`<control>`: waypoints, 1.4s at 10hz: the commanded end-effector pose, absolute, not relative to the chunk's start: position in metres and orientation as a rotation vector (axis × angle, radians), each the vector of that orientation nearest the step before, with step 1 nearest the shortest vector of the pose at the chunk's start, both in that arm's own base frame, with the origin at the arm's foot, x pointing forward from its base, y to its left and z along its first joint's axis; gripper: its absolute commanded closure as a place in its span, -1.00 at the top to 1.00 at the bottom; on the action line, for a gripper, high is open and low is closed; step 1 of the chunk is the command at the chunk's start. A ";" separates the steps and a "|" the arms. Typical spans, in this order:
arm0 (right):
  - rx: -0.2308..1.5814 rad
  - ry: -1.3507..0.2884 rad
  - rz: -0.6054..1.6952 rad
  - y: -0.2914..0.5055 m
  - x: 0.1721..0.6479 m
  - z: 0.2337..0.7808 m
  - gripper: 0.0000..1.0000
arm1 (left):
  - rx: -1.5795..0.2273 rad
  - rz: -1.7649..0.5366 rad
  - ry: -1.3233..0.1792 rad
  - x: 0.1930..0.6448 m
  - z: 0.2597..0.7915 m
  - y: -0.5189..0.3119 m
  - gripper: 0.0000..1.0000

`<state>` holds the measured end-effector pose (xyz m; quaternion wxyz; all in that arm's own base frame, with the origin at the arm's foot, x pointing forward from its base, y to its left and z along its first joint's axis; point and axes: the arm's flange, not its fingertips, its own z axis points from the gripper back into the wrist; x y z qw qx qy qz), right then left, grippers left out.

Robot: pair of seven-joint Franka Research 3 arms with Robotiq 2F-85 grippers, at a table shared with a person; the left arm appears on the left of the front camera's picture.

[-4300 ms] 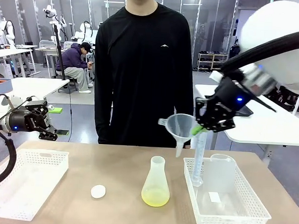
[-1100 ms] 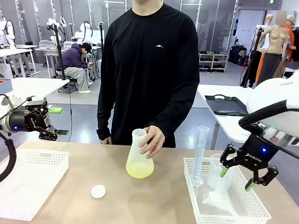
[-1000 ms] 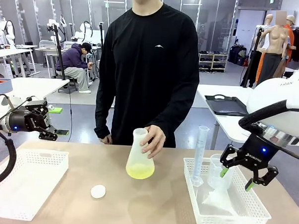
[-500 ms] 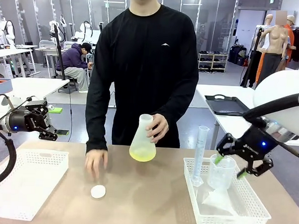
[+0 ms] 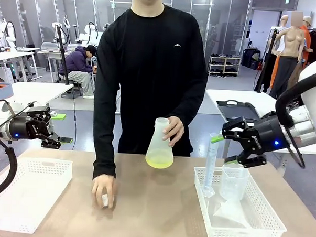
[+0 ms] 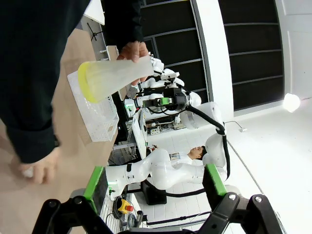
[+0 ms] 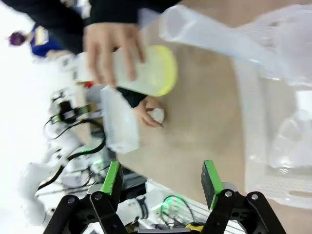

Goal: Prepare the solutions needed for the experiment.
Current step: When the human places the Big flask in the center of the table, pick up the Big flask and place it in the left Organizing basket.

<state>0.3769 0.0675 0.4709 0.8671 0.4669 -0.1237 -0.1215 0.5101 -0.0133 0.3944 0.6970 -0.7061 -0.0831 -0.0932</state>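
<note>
The person's hand holds a translucent conical flask [image 5: 160, 143] above the table's middle; the yellow-green solution [image 5: 159, 161] lies shallow in its base. The flask [image 6: 113, 74] and its solution [image 6: 85, 81] appear in the left wrist view, and the flask [image 7: 127, 72] with its solution [image 7: 165, 70] in the right wrist view. My right gripper [image 5: 225, 149] hangs open and holds nothing above the right basket [image 5: 237, 236], beside the measuring cylinder [image 5: 210, 164]. In its own view the right gripper [image 7: 162, 178] is open. My left gripper [image 5: 54, 141] is open at the far left, with the left gripper [image 6: 153, 184] holding nothing.
The right basket holds the cylinder, a beaker [image 5: 233, 179] and a funnel [image 5: 228, 211]. A white basket [image 5: 28, 192] lies at the left. The person's other hand [image 5: 103, 191] grips the small white disc.
The person raised the flask and shifted it right, and lowered the other hand onto the white disc. My right gripper released the funnel into the right basket. The left arm stayed still.
</note>
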 end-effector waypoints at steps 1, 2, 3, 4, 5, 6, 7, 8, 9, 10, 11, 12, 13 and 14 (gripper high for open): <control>1.163 -0.185 -0.107 0.064 0.401 0.450 0.63 | -1.584 -0.215 -0.183 0.509 0.396 -0.014 1.00; 1.262 -0.169 -0.089 0.061 0.407 0.445 0.63 | -1.584 -0.215 -0.183 0.509 0.396 -0.014 1.00; 1.335 -0.126 -0.087 0.059 0.412 0.440 0.63 | -1.584 -0.215 -0.183 0.509 0.396 -0.014 1.00; 1.362 -0.107 -0.085 0.058 0.414 0.437 0.63 | -1.584 -0.215 -0.183 0.509 0.396 -0.014 1.00; 1.394 -0.089 -0.088 0.055 0.418 0.434 0.63 | -1.584 -0.215 -0.183 0.509 0.396 -0.014 1.00; 1.451 -0.075 -0.081 0.051 0.421 0.431 0.63 | -1.584 -0.215 -0.183 0.509 0.396 -0.014 1.00; 1.493 -0.073 -0.074 0.051 0.423 0.427 0.63 | -1.584 -0.215 -0.183 0.509 0.396 -0.014 1.00; 1.502 -0.067 -0.073 0.050 0.424 0.424 0.63 | -1.584 -0.215 -0.183 0.509 0.396 -0.014 1.00; 1.519 -0.060 -0.065 0.051 0.425 0.423 0.63 | -1.584 -0.215 -0.183 0.509 0.396 -0.014 1.00; 1.524 -0.069 -0.068 0.051 0.425 0.423 0.63 | -1.584 -0.215 -0.183 0.509 0.396 -0.014 1.00; 1.521 -0.074 -0.105 0.050 0.424 0.424 0.63 | -1.584 -0.215 -0.183 0.509 0.396 -0.014 1.00; 1.486 -0.060 -0.165 0.050 0.424 0.426 0.63 | -1.584 -0.215 -0.183 0.509 0.396 -0.014 1.00; 1.507 -0.046 -0.096 0.049 0.422 0.424 0.63 | -1.584 -0.215 -0.183 0.509 0.396 -0.014 1.00; 1.507 -0.046 -0.096 0.049 0.422 0.424 0.63 | -1.584 -0.215 -0.183 0.509 0.396 -0.014 1.00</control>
